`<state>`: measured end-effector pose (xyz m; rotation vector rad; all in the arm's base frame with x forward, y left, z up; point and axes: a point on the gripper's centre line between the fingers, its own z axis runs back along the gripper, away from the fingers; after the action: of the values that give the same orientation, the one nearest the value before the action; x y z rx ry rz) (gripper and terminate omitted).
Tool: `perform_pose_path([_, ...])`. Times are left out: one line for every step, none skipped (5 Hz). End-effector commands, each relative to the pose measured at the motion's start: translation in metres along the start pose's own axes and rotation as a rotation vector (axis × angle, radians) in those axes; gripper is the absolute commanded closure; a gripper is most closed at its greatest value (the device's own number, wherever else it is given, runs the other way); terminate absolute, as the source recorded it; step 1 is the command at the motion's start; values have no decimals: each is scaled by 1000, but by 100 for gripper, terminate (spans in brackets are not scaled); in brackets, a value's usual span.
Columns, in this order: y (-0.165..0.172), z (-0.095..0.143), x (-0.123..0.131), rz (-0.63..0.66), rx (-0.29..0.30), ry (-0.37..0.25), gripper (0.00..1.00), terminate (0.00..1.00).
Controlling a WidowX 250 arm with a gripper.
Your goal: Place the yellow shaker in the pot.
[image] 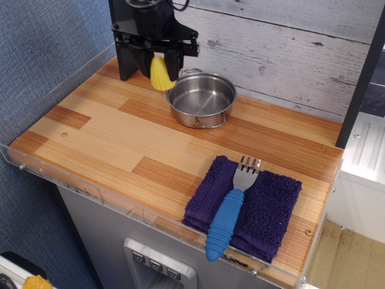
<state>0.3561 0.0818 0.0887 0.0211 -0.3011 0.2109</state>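
the gripper point(159, 62) is pinching the bumpy yellow shaker point(160, 74) in the air just left of the shiny steel pot point(201, 100) — a carry that is likely wanting a short shift right, over the bowl's middle, before the jaws part.

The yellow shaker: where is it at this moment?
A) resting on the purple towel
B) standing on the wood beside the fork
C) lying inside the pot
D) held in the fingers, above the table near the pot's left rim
D: the yellow shaker hangs clamped in the gripper, off the table, just left of the pot, which holds nothing.
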Motion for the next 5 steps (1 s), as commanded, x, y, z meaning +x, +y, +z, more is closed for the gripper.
perform_pose_path([-22,-23,20,-19,-27,3,100,0])
perform_pose_path([-30,-31,16,-8,-40,20,100,0])
perform_pose_path([-35,-30,11,-18,-33,19,100,0])
perform_pose_path([-38,-22,7,-30,-33,24,0,0])
perform_pose_path([-43,-15,6,-38,-40,15,0,0])
